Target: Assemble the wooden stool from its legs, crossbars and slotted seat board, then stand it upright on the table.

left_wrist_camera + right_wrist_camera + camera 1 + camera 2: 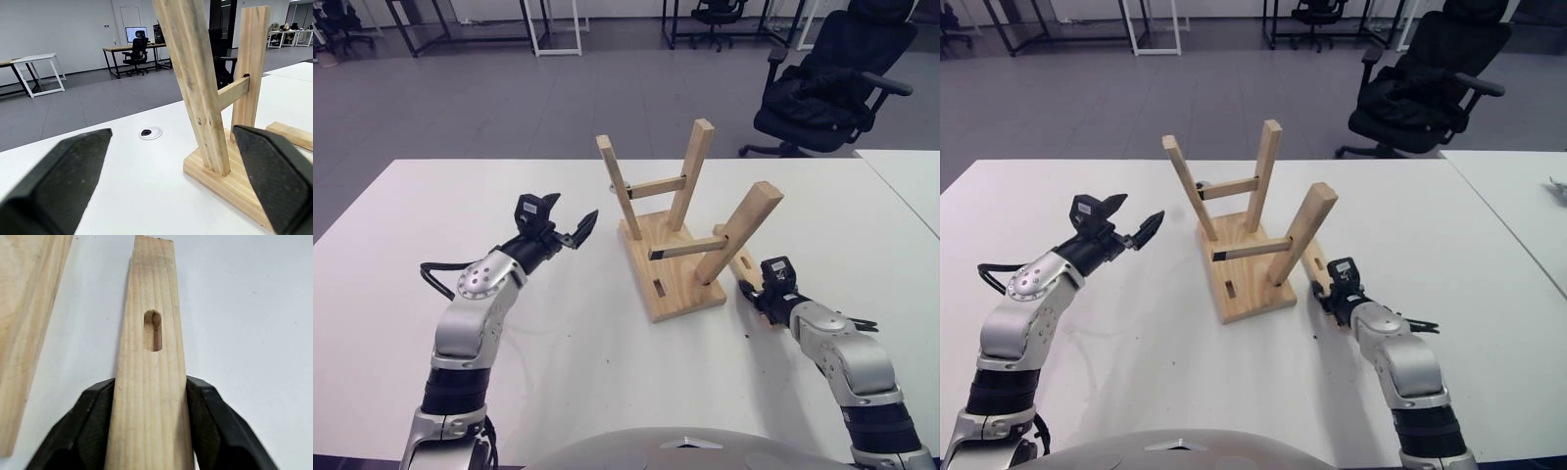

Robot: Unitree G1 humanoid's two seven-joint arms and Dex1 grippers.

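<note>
Left gripper (570, 217) hovers above the white table (431, 206), to the left of the stool (646, 230). Its two black fingers (63, 186) are spread wide with nothing between them, and it is near the stool but apart from it. From the left wrist camera, the left leg (195, 83) and the upper crossbar (232, 93) stand farther off, framed by the spread fingers. A round cable grommet (150, 133) sits in the tabletop beyond.

At the middle of the table the part-built stool rests upside down. The slotted seat board (677, 294) lies flat on the table and three legs stick up from it, all leaning somewhat. The upper crossbar joins the left leg to the middle leg (691, 171). The right leg (741, 230) carries a lower crossbar (690, 248) that runs leftward to a free, dark-tipped end above the board's near-left corner. An open slot (661, 287) shows in that corner.

Just right of the seat board, the fourth leg (149, 293) lies flat on the table, beside the board's edge and apart from it. Right gripper (149, 396) is closed around this loose leg, one finger on each long side, a little short of the oblong mortise (153, 330) in its upper face. A black office chair (832, 78) stands on the floor beyond the table's far right.
</note>
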